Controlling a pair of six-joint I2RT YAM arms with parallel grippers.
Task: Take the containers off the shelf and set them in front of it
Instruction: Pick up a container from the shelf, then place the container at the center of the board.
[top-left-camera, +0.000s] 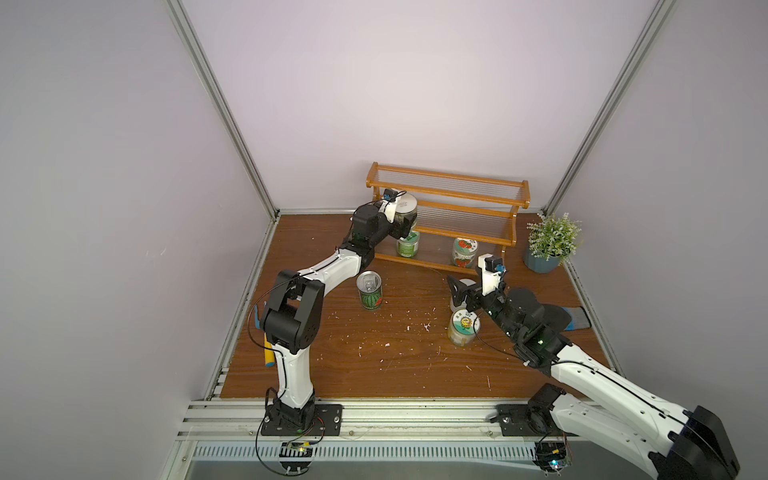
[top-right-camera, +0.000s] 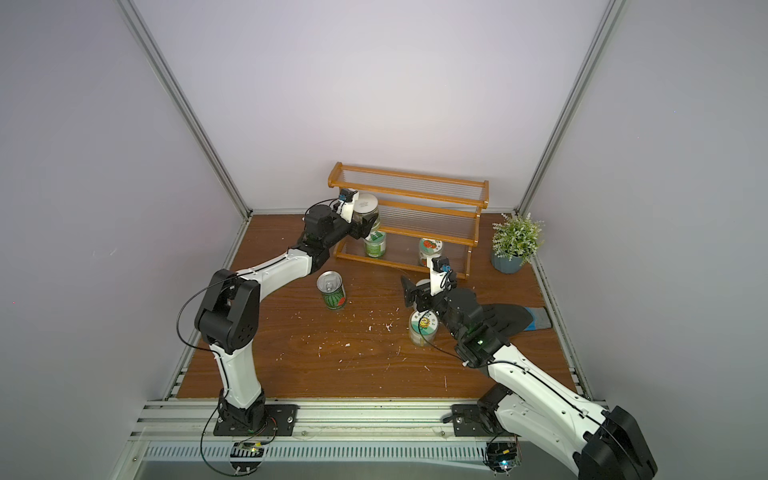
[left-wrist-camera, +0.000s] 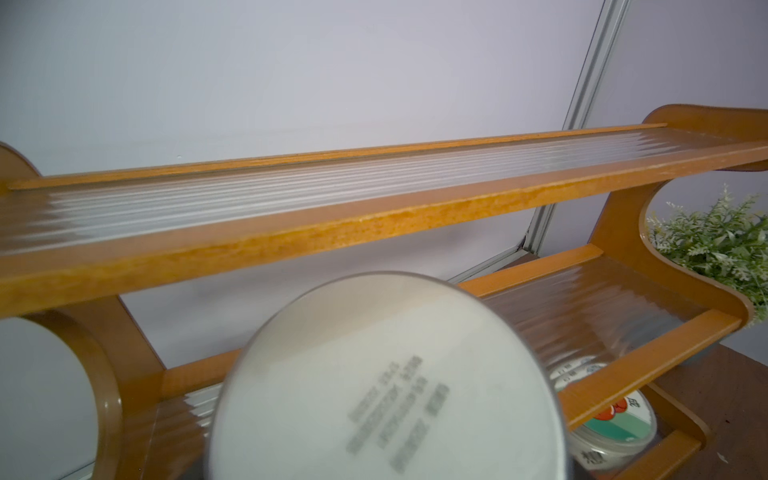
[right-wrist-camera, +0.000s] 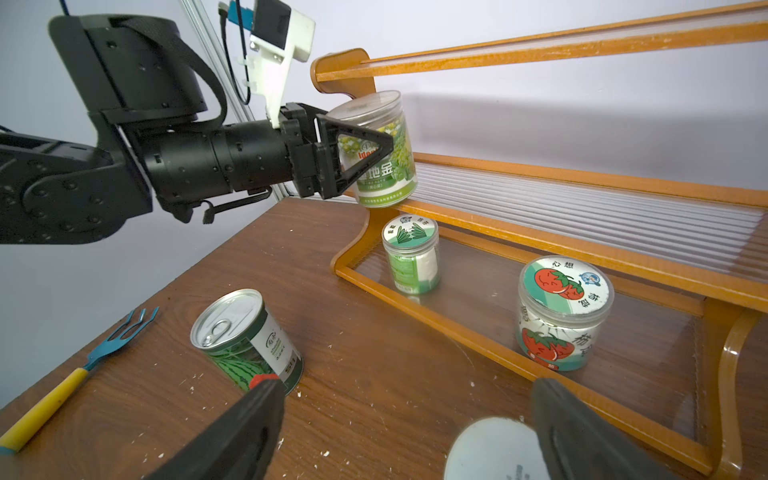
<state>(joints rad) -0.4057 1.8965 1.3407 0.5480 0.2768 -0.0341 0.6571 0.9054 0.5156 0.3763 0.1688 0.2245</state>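
Right gripper (right-wrist-camera: 405, 384) is closest: jaws spread wide, gripping nothing. The white-lidded tin (right-wrist-camera: 490, 449) stands between and below its fingers on the table (top-left-camera: 374, 353), just in front of the shelf (right-wrist-camera: 540, 50), right half. Left gripper (right-wrist-camera: 376, 143) is clamped on the green-label jar (right-wrist-camera: 397, 174) at the shelf's left end. The jar is tilted, base at the middle tier's front rail; can't tell if they touch. Directly below, on the bottom tier, is the leaf-lid jar (right-wrist-camera: 410, 257), with the tomato-lid jar (right-wrist-camera: 561, 316) further right on the same tier. On the table in front of the shelf: watermelon can (right-wrist-camera: 245, 340) near the left end, flower-lid jar (top-left-camera: 462, 328) just beyond the tin, farther from the shelf.
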